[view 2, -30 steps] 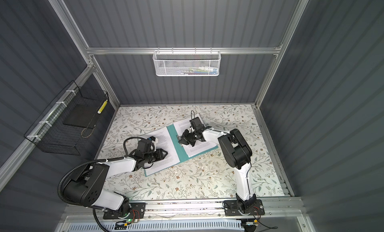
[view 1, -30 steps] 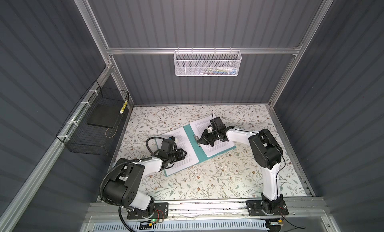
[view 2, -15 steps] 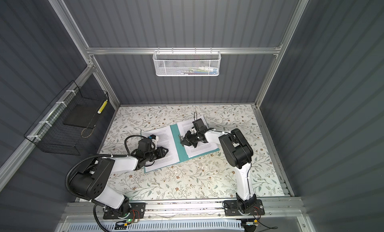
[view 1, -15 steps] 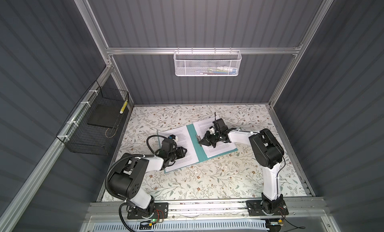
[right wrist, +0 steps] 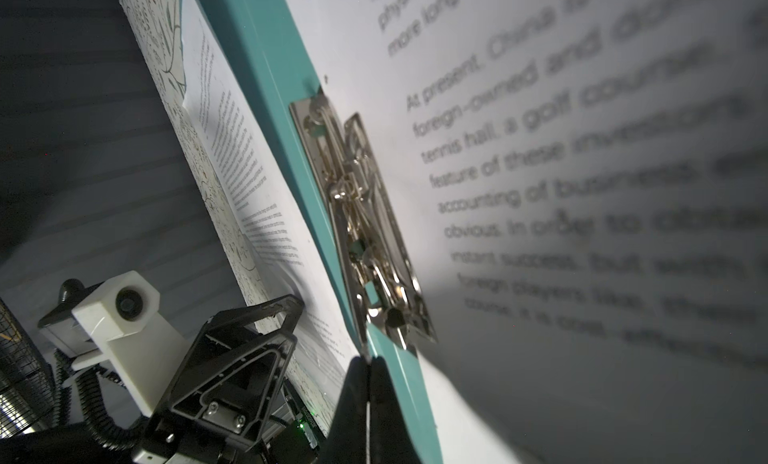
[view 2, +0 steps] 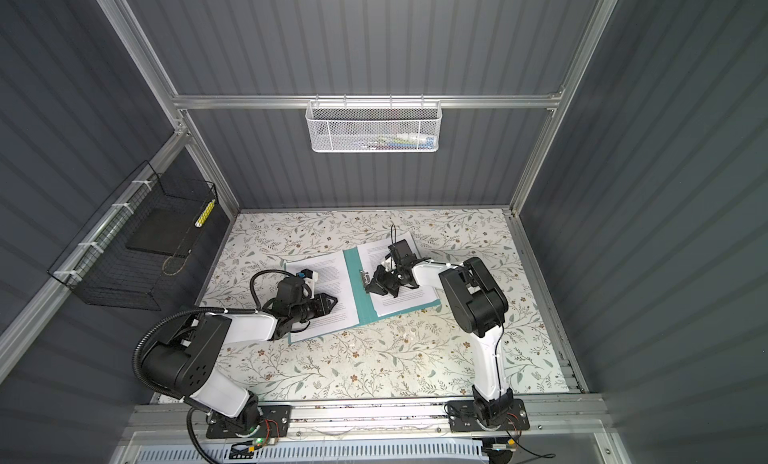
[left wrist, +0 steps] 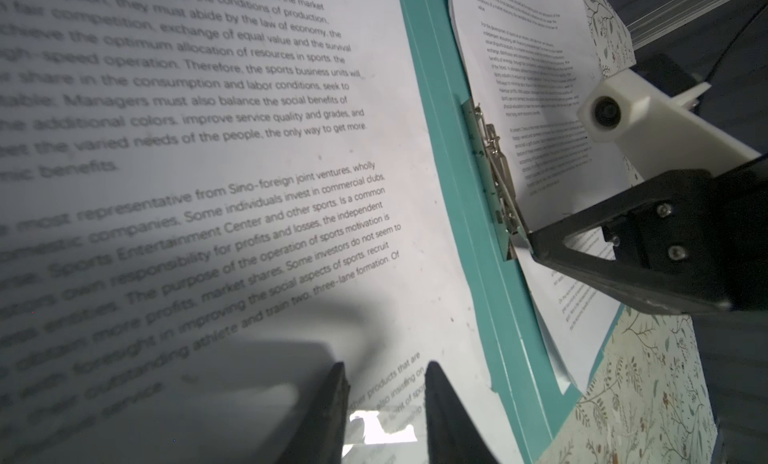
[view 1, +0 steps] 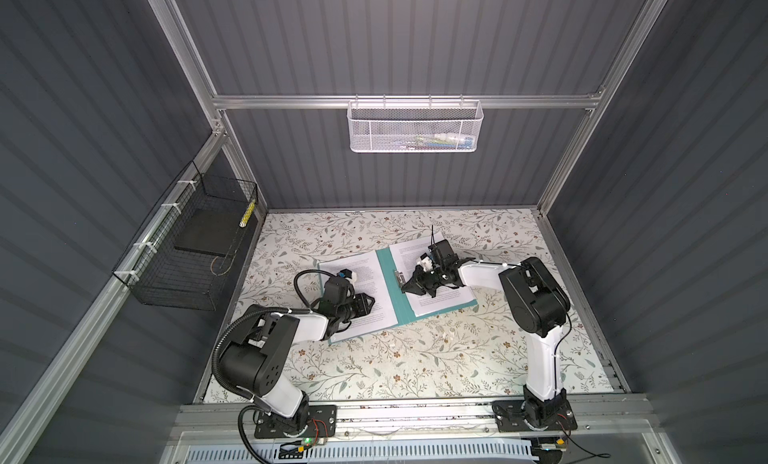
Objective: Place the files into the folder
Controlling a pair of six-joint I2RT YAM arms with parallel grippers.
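The teal folder [view 1: 392,293] [view 2: 360,296] lies open on the table, with printed white files on both halves: one sheet on its left half [view 1: 361,273] [left wrist: 257,159] and sheets on its right half [view 1: 451,302] [right wrist: 519,109]. My left gripper [view 1: 371,302] [left wrist: 384,383] hovers low over the left sheet, open, with only the page showing between its fingers. My right gripper [view 1: 404,289] [right wrist: 368,366] is shut, its tips at the near end of the metal clip [right wrist: 365,217] [left wrist: 494,171] by the spine.
A white mesh basket [view 1: 415,129] hangs on the back wall. A black wire basket [view 1: 187,271] on the left wall holds a dark slab [view 1: 205,233]. The floral table cover [view 1: 415,358] stretches in front of the folder.
The left gripper has crept a little to the right over the left sheet and its jaws have narrowed slightly. The right gripper stays shut by the clip, shifted only slightly.
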